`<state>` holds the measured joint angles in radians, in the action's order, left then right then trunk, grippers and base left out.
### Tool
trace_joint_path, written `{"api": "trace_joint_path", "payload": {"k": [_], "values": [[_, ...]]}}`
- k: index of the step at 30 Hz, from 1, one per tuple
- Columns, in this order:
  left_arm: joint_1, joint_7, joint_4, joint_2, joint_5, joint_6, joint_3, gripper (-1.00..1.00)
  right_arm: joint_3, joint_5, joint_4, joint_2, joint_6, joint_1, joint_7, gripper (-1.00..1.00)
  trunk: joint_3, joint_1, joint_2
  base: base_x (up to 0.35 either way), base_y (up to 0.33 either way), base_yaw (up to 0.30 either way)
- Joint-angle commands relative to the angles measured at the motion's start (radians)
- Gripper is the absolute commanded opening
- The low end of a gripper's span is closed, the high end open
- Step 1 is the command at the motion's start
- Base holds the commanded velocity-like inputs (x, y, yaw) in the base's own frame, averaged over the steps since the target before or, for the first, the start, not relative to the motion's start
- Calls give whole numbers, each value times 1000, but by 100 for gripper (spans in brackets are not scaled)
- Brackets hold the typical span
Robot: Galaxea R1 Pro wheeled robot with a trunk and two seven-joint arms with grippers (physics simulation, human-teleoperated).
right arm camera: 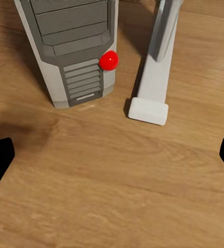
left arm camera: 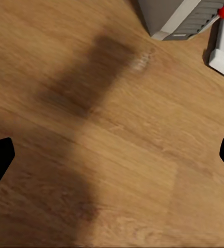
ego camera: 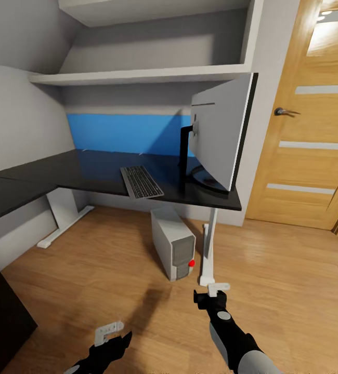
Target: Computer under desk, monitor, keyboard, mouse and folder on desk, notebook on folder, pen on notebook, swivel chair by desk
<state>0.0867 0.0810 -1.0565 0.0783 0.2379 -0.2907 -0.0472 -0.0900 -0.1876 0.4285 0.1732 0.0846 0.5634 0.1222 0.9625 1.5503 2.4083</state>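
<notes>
Monitor (ego camera: 222, 136) and keyboard (ego camera: 141, 182) are sitting on the black tabletop (ego camera: 86, 174), monitor turned edge-on; computer (ego camera: 173, 242) is standing on the floor beneath. Left claw (ego camera: 109, 331) and right claw (ego camera: 214, 291) are hanging low over the floor, both spread wide, grasping nothing.

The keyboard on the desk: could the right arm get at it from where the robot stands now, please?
Probably not yet. The keyboard lies on the desk, up and well ahead, while the right pincer hangs low over the floor near the computer. Nothing blocks the way; the robot likely needs to come closer.
</notes>
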Motion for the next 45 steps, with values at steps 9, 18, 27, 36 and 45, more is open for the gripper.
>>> {"api": "trace_joint_path", "payload": {"k": [9, 18, 27, 36, 45], "values": [[0, 4, 22, -23, 3, -1, -8, 100, 3, -13, 38, 1, -8, 21, -4, 100, 29, 34, 64, 0, 0, 0], [1, 3, 22, -41, 2, 10, -8, 100, 23, -12, 102, 1, -2, 24, -5, 100, 61, 52, 93, 0, 0, 0], [1, -3, -4, -45, 1, 43, -16, 100, 106, -9, 141, 1, 3, 24, 0, 100, 96, 56, 95, 0, 0, 0], [1, -75, -178, -49, 6, -9, -21, 100, 131, -4, 176, 1, -11, 24, 2, 100, 131, 60, 97, 0, 0, 0], [1, -126, -306, -44, 10, -102, -24, 100, 143, 27, 264, 1, -116, 24, -1, 100, 165, 64, 99, 0, 0, 0]]}}
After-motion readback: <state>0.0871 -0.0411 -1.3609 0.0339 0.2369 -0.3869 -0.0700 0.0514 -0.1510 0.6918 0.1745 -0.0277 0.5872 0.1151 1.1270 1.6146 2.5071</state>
